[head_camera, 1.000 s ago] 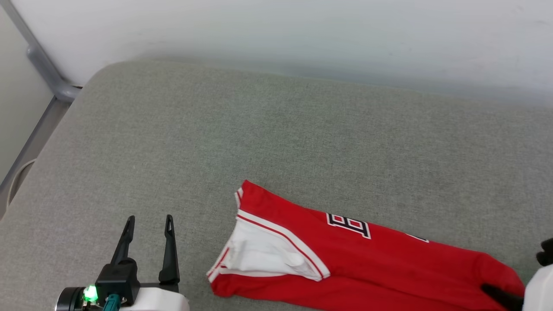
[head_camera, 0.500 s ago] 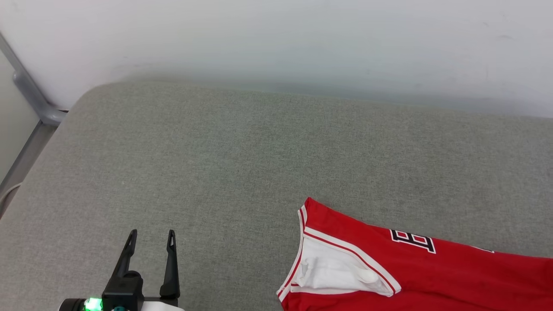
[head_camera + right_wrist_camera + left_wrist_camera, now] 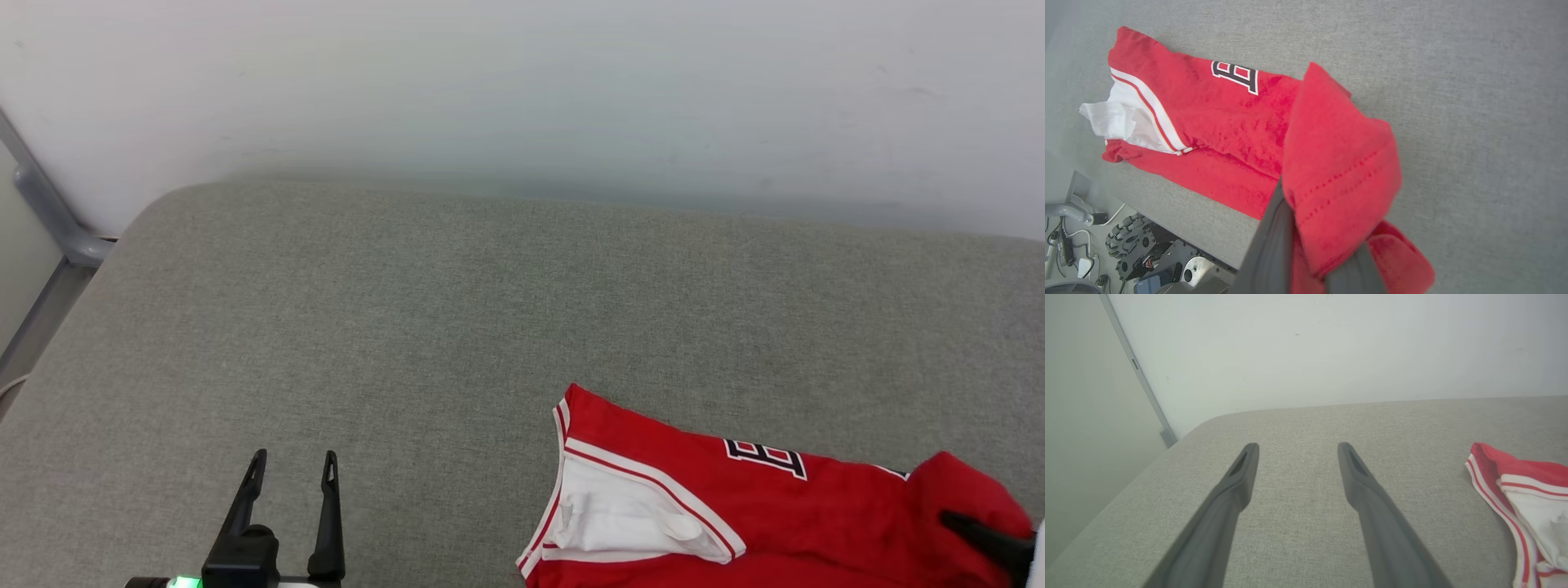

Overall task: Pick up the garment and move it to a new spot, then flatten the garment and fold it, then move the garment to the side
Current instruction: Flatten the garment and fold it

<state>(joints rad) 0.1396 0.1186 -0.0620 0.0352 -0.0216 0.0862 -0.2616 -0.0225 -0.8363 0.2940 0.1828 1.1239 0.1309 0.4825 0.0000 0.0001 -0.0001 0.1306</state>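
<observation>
Here, the red shirt [image 3: 735,514] is lying along the near right part of the grey fabric-covered worktop [image 3: 408,327], its white sleeve and striped trim pointing toward the left pincer [image 3: 295,454], which is hovering with its fingers spread, well apart from the cloth. The right pincer [image 3: 1312,253] is pinching the shirt's plain red end and holding that fold raised above the rest.

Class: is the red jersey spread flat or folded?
Folded: the red jersey-style shirt lies in a narrow strip, one end bunched in the shut right pincer.
</observation>
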